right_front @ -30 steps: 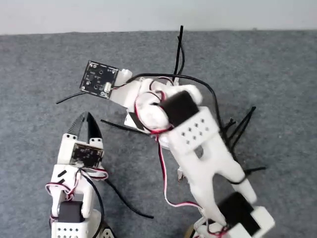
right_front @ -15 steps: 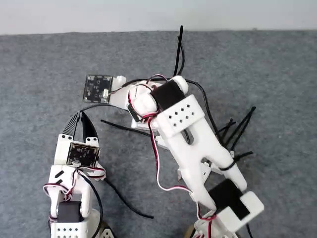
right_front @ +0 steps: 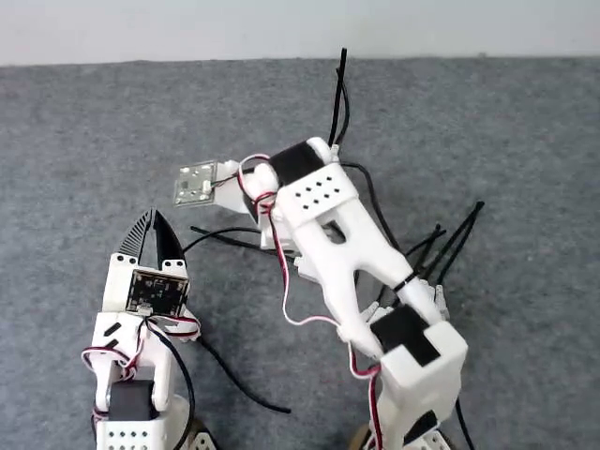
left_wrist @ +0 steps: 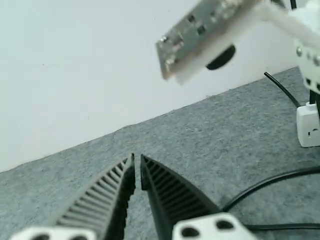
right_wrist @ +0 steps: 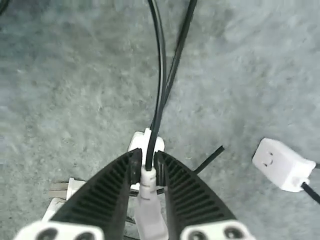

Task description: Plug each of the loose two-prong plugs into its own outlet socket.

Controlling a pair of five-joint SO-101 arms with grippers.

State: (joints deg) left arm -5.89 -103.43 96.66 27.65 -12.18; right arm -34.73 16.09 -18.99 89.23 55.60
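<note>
At the left, the left tool [right_front: 156,220] is held well above the grey desk [right_front: 84,122] with its ribbed fingers drawn together on nothing, well apart from the work. Just to its right a black cord crosses the desk toward the right arm, which leans over the middle of the desk. There the right tool [right_wrist: 146,156] is clamped on a white plug [right_wrist: 147,200], its fingers pinching the body on both sides where the cord [right_wrist: 162,70] enters. A near socket [right_wrist: 137,140] lies on the desk just beyond the fingertips, under that cord. Beside the tool a loose plug [right_wrist: 64,189] lies flat with its two prongs showing, and farther right a spare socket [right_wrist: 280,164] sits alone, slots in plain sight. The plug looks light and hard, probably smooth enough to twist in the grip. The cord seems stiff and springy, so it will likely tug the plug off line. The sockets look light as well and could slide on the desk when pushed, so bracing one may help. The best hold is probably across the flat sides of the body, close to the prongs, never on the cord.
</note>
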